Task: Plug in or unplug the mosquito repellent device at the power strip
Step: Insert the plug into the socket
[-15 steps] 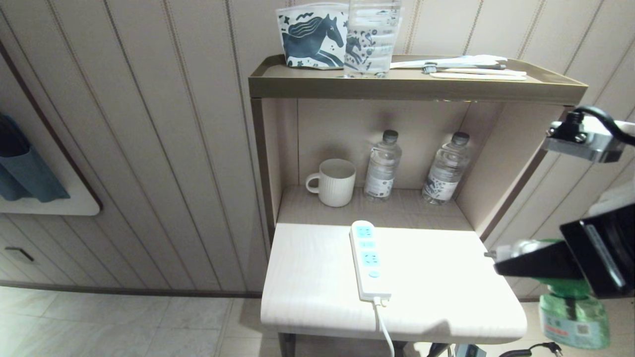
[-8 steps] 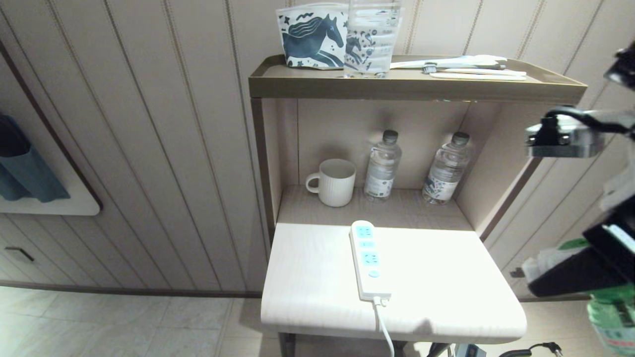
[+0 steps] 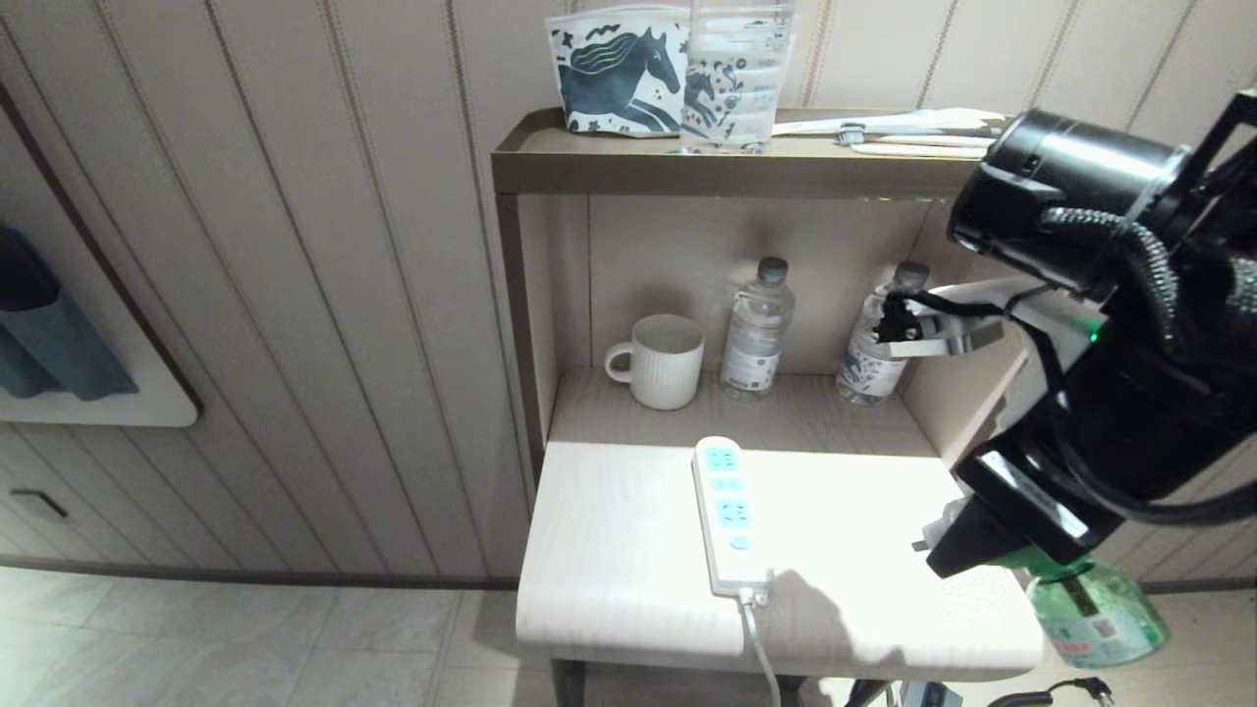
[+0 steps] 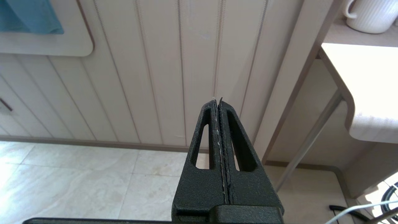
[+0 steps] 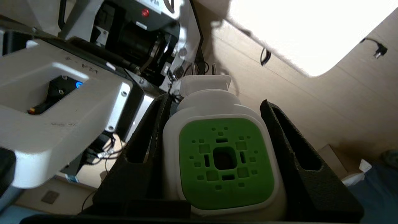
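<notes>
Right tool (image 5: 217, 155) pinches mosquito repellent device (image 5: 224, 158), prongs leading. Power strip (image 3: 729, 516) on table (image 3: 864, 550) ahead: align prongs over free socket, press straight. Left tool (image 4: 219, 124) pressed together, parked.

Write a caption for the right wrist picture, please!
The right hand grips the mosquito repellent device, its plug prongs pointing away.

Tabletop (image 3: 628, 550): the power strip (image 3: 729, 516) lies along the middle, its cord (image 3: 761, 648) dropping over the front edge. Bare surface stands open on both sides of the strip. Approach from above is unobstructed. Rear recess: mug (image 3: 660, 359) and two water bottles (image 3: 756, 329) line the back, under the upper shelf (image 3: 727, 172). The right arm (image 3: 1110, 324) blocks the right side.
</notes>
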Robot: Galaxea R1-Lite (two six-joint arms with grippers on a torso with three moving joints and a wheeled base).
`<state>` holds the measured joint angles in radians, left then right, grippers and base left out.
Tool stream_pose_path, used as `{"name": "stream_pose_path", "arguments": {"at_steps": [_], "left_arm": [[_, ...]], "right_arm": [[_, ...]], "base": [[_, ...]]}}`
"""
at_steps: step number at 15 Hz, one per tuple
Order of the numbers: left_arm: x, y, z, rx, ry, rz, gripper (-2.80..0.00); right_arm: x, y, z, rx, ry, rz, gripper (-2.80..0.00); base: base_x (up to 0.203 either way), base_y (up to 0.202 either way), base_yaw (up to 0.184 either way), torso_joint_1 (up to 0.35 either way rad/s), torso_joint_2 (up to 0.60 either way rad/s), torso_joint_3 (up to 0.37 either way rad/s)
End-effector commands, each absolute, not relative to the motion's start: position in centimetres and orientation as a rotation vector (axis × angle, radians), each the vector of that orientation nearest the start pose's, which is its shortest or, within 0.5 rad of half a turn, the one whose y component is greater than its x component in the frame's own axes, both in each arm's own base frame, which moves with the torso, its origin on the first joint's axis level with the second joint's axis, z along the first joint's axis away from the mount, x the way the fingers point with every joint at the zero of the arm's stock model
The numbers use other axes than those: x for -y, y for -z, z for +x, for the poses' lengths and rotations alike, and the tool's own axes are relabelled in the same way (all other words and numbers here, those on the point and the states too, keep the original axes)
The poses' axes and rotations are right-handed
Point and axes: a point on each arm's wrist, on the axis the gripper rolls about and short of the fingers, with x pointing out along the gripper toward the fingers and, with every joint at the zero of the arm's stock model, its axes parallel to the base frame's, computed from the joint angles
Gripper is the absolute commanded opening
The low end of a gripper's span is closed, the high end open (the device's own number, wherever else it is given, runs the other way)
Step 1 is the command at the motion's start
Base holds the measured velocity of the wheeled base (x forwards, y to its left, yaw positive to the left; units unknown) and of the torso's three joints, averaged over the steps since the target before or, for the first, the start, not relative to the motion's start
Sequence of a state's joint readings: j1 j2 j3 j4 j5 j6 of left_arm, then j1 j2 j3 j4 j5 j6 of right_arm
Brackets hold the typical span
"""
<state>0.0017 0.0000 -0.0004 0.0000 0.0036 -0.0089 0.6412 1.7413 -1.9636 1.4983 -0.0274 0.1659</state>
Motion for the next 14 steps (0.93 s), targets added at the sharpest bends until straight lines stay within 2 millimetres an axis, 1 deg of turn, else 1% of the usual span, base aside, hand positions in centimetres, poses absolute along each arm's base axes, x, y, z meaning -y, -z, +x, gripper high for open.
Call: {"name": "stream_pose_path", "arguments": {"at_steps": [1, 4, 7, 11, 14], "left_arm": [[0.0, -7.6, -2.3, -0.002, -0.005, -0.009, -2.80], [0.0, -7.6, -2.3, -0.002, -0.006, -0.009, -2.80], [0.0, -7.6, -2.3, -0.002, -0.005, -0.009, -2.80], [0.0, -7.6, -2.3, -0.002, -0.005, -0.009, -2.80], [0.0, -7.6, -2.3, 0.000, -0.005, -0.009, -2.80]], "right_arm": [[-15.1, -30.0, 19.7, -1.277, -0.418, -0.313, -2.80], [-16.7, -29.0, 20.3, -1.278, -0.417, -0.355, -2.80], [-17.4, -28.6, 20.5, -1.276, -0.421, -0.352, -2.80], [-19.3, -26.9, 21.2, -1.325, -0.424, -0.375, -2.80], [-19.8, -26.5, 21.7, -1.312, -0.420, -0.362, -2.80]], "base": [[0.000, 0.000, 0.000, 0.000, 0.00, 0.000], [0.000, 0.000, 0.000, 0.000, 0.00, 0.000], [0.000, 0.000, 0.000, 0.000, 0.00, 0.000], [0.000, 0.000, 0.000, 0.000, 0.00, 0.000], [0.000, 0.000, 0.000, 0.000, 0.00, 0.000]]}}
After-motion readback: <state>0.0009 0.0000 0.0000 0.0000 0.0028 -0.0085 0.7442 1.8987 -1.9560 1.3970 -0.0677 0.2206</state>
